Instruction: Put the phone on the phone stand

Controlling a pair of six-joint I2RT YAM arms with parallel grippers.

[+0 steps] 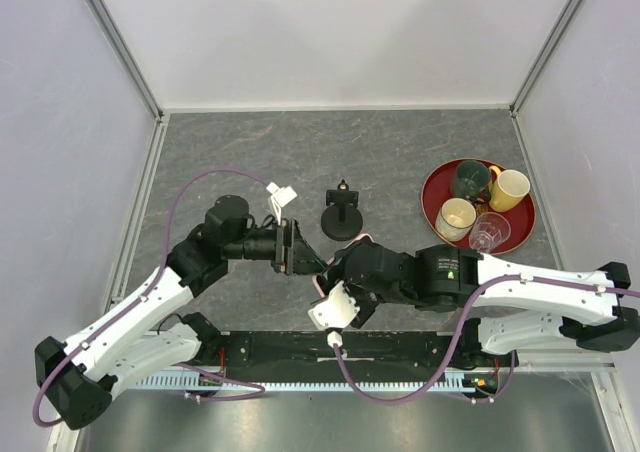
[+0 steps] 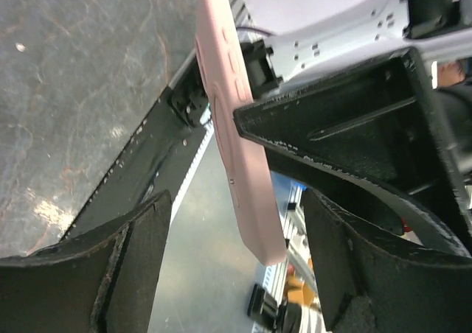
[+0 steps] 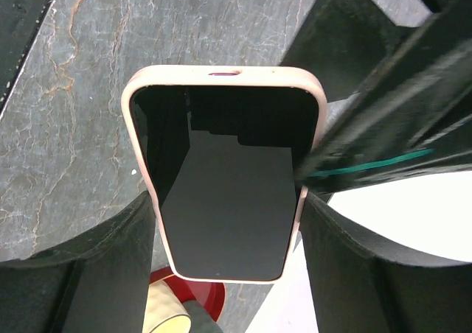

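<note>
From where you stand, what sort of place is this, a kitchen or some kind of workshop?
Probably a robotics lab test cell: two robot arms bolted along a grey table, plain white panels in metal framing enclosing it, and staged props, a phone stand and red tray of cups.

You have one table [image 1: 400, 142], its top in a dark grey, stone-veined matt finish, under soft, even light. Three plain pale walls enclose your workspace: back wall [image 1: 330, 32], left wall [image 1: 60, 122] and right wall [image 1: 590, 122], each meeting the table's edge. Two silver metal frame posts, left post [image 1: 118, 42] and right post [image 1: 552, 42], run down the rear corners, with a silver rail [image 1: 145, 202] along the table's left edge.
</note>
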